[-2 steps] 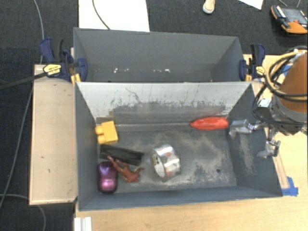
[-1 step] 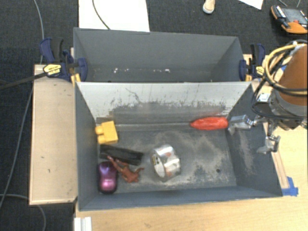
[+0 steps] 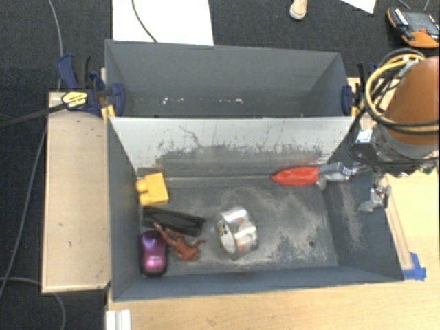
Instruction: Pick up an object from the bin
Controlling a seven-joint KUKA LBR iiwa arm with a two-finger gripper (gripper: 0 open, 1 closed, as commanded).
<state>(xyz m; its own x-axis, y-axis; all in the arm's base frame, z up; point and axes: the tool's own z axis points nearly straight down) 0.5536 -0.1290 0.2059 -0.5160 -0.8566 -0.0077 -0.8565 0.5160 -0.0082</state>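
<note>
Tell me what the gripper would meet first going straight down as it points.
Probably the bare right slope of the grey metal bin, not an object: the gripper hangs right of the red oblong thing with a silvery end. Depth is unclear.

Rounded orange cover, looped yellow and black cables, grey metal end effector

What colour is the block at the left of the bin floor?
The block is yellow, seen best in the camera view.
</note>
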